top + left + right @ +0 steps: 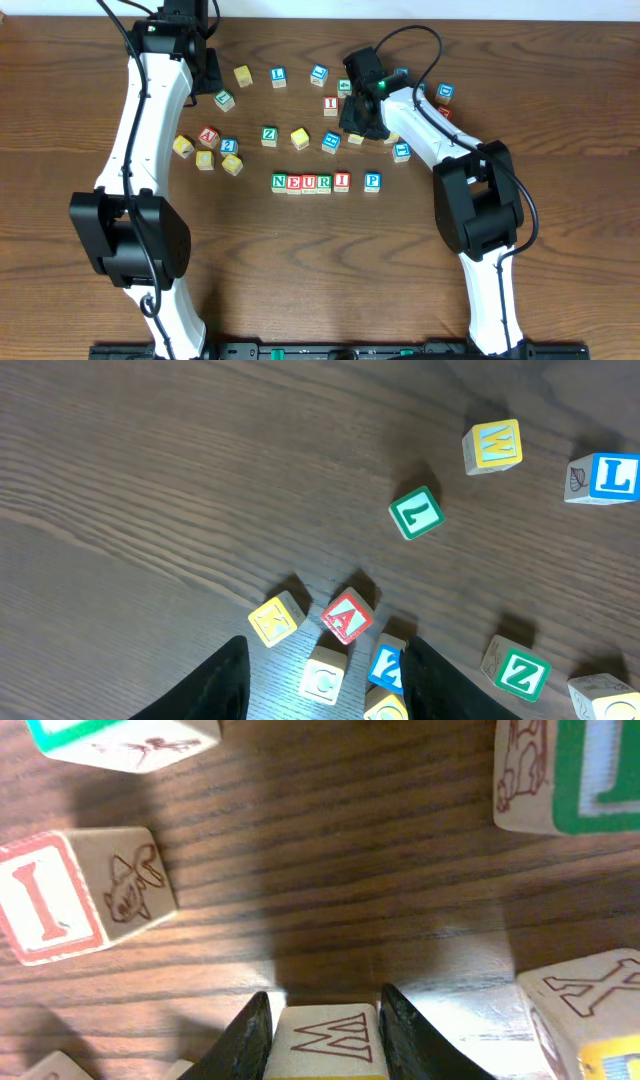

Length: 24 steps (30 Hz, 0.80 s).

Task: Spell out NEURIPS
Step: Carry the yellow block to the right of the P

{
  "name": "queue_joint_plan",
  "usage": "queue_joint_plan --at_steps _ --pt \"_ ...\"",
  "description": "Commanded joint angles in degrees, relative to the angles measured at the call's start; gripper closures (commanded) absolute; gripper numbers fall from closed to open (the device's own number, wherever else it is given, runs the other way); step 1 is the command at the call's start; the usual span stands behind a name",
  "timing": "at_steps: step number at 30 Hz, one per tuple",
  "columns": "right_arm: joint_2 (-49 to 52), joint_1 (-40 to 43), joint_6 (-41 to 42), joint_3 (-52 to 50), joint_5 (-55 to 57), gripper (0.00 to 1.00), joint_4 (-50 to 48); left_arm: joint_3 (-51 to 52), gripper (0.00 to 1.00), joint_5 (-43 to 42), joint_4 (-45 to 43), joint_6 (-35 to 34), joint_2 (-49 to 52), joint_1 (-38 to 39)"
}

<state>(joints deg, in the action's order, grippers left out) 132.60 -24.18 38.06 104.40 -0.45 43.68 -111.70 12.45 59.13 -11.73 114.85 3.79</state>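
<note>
While low, right gripper [326, 1006] around cube [325, 1042].

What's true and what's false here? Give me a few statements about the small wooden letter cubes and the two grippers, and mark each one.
1. The row of small wooden letter cubes reads N, E, U, R, I, P, with no seventh cube after the P. True.
2. The blue-lettered P cube touches the red-lettered I cube. False: bare table shows between them.
3. The left gripper holds the red-lettered A cube. False: its jaws are open and empty, and that cube lies on the table.
4. The right gripper has its fingers against both sides of a wooden cube with a yellow-edged face. True.
</note>
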Motion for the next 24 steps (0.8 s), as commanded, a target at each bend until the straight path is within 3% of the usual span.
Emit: queue_joint_plan --at_steps 1,13,24 --pt "0.37 -0.39 -3.10 0.20 0.28 0.72 0.48 -1.33 0.52 1.36 0.15 0.76 -1.81 -0.24" --pt "-6.43 0.35 -10.32 3.48 -0.13 0.74 8.22 -1.33 0.52 1.36 0.15 0.76 -1.81 -0.24" --pt "-23.69 0.35 -17.53 3.91 2.43 0.75 28.46 -1.33 0.53 1.36 0.13 0.76 -1.81 -0.24"
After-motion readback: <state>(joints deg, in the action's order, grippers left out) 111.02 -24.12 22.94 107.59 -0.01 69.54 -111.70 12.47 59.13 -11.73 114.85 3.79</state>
